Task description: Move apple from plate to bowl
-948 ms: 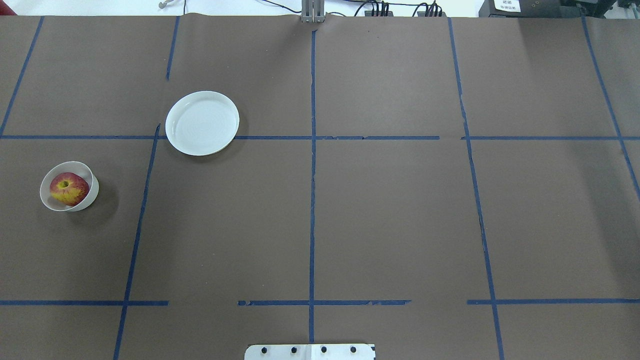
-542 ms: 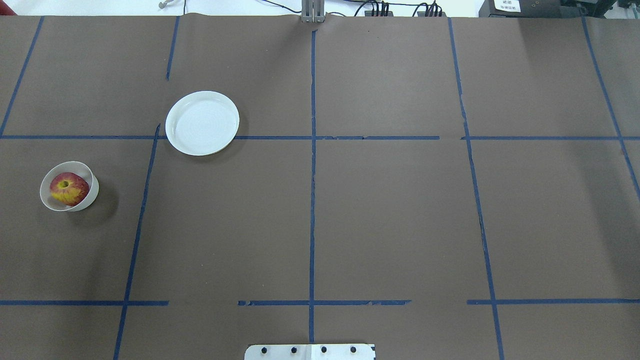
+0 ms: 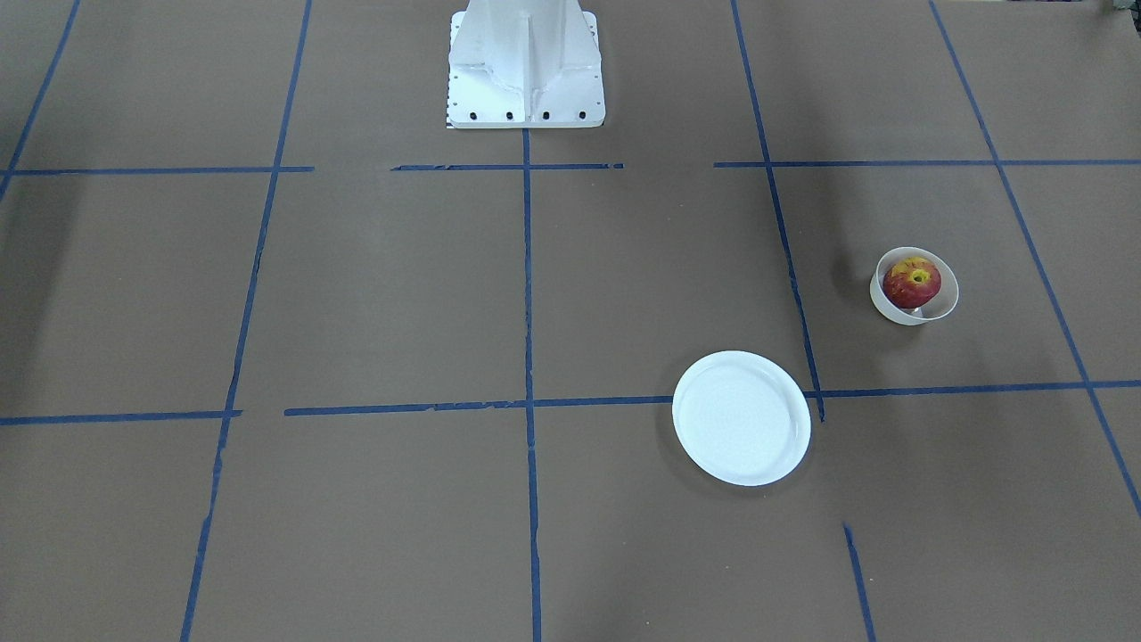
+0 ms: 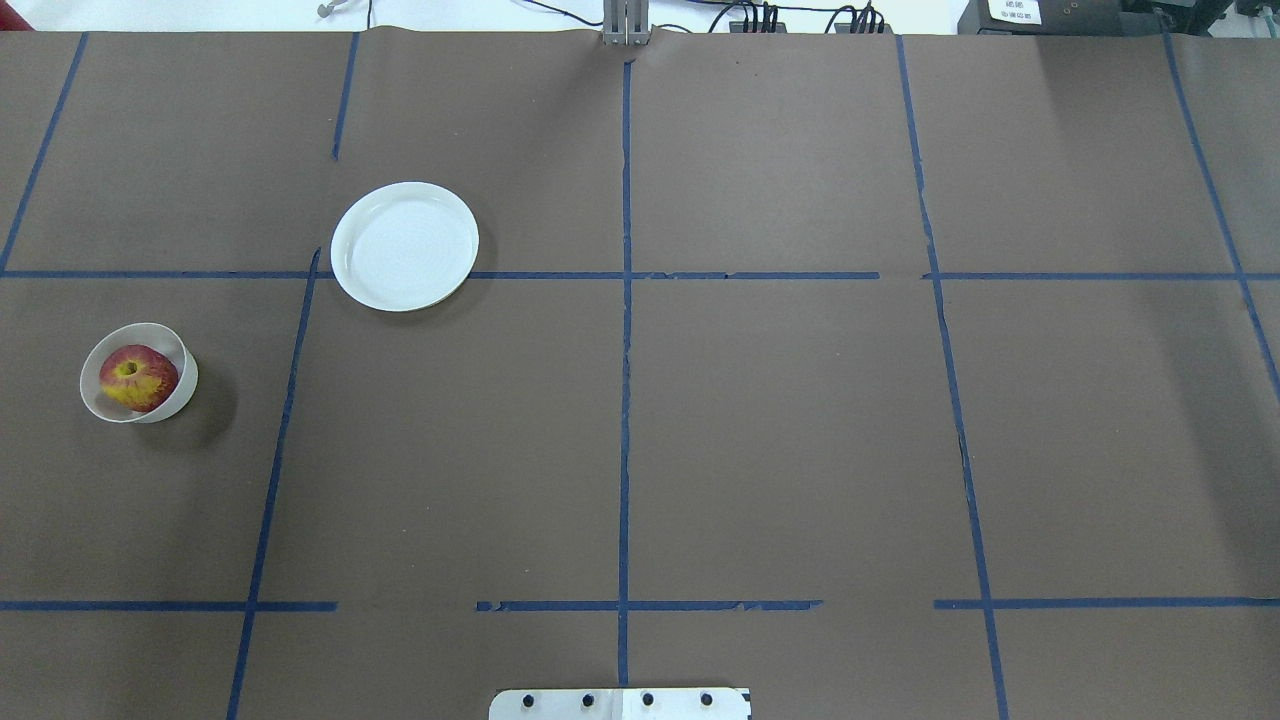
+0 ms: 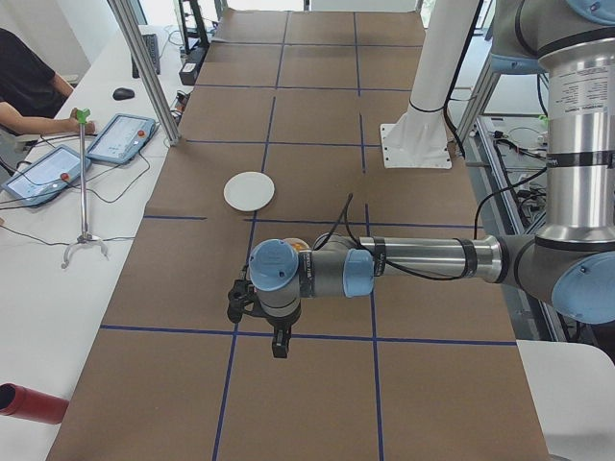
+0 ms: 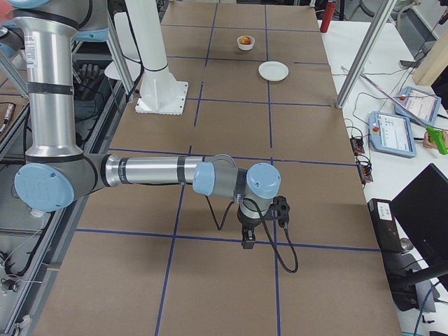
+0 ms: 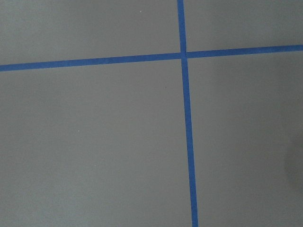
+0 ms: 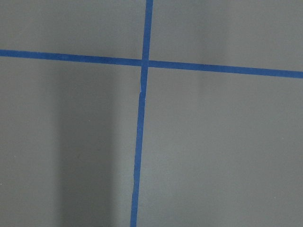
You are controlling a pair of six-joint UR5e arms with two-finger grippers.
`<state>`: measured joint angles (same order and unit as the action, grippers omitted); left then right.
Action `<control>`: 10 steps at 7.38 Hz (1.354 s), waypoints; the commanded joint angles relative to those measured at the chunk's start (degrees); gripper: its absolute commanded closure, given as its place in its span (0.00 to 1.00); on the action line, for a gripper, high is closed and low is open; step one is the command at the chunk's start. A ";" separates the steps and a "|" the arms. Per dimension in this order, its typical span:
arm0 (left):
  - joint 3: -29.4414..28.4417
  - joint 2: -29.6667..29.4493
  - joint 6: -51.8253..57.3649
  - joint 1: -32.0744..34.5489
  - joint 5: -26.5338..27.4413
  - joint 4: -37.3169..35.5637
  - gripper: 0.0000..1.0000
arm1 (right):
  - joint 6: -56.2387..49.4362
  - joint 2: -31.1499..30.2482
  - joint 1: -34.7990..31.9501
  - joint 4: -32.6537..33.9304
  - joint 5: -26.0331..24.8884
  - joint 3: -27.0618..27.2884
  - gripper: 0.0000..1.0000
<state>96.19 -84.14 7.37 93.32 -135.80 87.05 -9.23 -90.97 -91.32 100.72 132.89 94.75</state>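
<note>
A red apple sits in the small white bowl (stem dimple facing up), well apart from the flat white plate. The left gripper and right gripper hang over the brown table. Whether either one is open or closed cannot be told.

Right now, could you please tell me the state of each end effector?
Left end effector: cannot be told, as it shows only in a side view.
Right end effector: cannot be told, for the same reason.
</note>
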 commanded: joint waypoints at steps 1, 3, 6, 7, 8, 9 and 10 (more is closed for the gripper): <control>0.05 0.03 0.01 0.19 0.01 -0.04 0.00 | 0.00 0.00 0.00 0.00 0.00 0.00 0.00; 0.05 -0.06 0.01 0.19 0.01 0.04 0.00 | 0.00 0.00 0.00 0.00 0.00 0.00 0.00; -0.04 -0.50 -0.07 0.19 0.19 0.04 0.00 | 0.00 0.00 0.00 0.00 0.00 0.00 0.00; -0.04 -0.67 -0.07 0.19 0.28 0.04 0.00 | 0.00 0.00 0.00 0.00 0.00 0.00 0.00; -0.04 -0.67 -0.07 0.28 0.28 0.04 0.00 | 0.00 0.00 0.00 0.00 0.00 0.00 0.00; -0.04 -0.67 -0.07 0.19 0.28 0.04 0.00 | 0.00 0.00 0.00 0.00 0.00 0.00 0.00; -0.04 -0.76 -0.07 0.19 0.28 0.04 0.00 | 0.00 0.00 0.00 0.00 0.00 0.00 0.00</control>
<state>96.16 -84.82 7.29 93.54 -135.53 87.10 -9.23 -90.97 -91.32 100.72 132.89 94.75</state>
